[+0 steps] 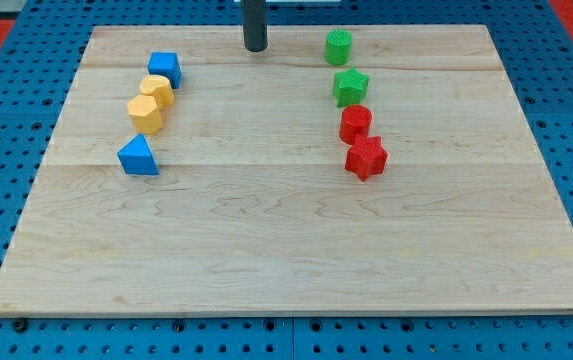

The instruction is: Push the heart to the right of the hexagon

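Note:
The yellow heart [156,90] sits near the board's upper left, touching the yellow hexagon [146,114] just below and slightly left of it. My tip [255,47] is near the view's top edge of the board, about a hundred pixels to the right of the heart and above it, touching no block. The rod rises out of the view's top.
A blue cube [165,68] sits just above the heart and a blue triangle [138,156] below the hexagon. On the right stand a green cylinder [339,46], a green star [350,87], a red cylinder-like block [355,123] and a red star [366,157]. The wooden board [286,250] lies on a blue pegboard.

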